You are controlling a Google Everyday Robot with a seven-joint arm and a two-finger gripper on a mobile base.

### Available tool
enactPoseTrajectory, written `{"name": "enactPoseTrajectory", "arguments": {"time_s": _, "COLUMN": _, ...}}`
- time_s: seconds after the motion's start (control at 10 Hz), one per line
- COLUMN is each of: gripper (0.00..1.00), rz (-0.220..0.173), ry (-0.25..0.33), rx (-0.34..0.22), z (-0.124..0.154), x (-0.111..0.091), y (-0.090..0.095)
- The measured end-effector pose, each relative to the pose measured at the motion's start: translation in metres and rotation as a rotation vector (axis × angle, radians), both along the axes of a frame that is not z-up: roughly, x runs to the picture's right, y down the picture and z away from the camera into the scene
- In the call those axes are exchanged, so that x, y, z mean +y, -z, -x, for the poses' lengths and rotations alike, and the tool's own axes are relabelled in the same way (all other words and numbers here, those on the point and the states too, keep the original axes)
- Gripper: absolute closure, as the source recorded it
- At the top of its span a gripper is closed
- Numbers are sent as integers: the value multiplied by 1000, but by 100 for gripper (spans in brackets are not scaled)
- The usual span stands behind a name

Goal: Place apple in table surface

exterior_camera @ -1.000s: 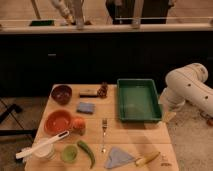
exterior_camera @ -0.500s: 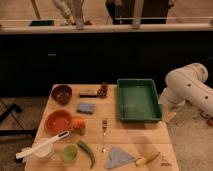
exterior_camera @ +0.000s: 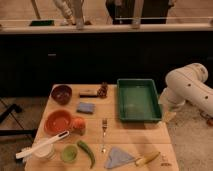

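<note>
Apple [exterior_camera: 78, 123] sits on table surface [exterior_camera: 135, 132], left half, touching the orange bowl [exterior_camera: 56, 122].

We see it nr the front-left qtr, at the bowl's right rim; fork [exterior_camera: 104, 134] just to its right, green pepper [exterior_camera: 86, 152] and green cup [exterior_camera: 69, 153] twd the front edge, blue sponge [exterior_camera: 86, 107] behind it. Green tray [exterior_camera: 120, 100] lies at the back-right corner. Gripper [exterior_camera: 169, 114] hangs off the table's right edge, beside the tray, well apart from the apple; we can't tell its state.
</note>
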State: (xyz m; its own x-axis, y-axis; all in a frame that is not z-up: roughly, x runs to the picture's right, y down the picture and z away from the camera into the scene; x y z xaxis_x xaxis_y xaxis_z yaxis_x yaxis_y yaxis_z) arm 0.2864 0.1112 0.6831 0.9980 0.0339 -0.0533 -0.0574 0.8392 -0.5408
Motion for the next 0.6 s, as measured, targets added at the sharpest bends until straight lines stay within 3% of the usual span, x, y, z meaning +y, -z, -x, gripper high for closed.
{"name": "enactPoseTrajectory", "arguments": {"time_s": 0.4, "gripper": 38, "rz": -2, "ry": 1, "rx": 1, "z": 0, "x": 0, "y": 0}}
{"name": "enactPoseTrajectory", "arguments": {"time_s": 0.6, "gripper": 38, "rz": -27, "ry": 28, "rx": 1, "z": 5, "x": -4, "y": 2}}
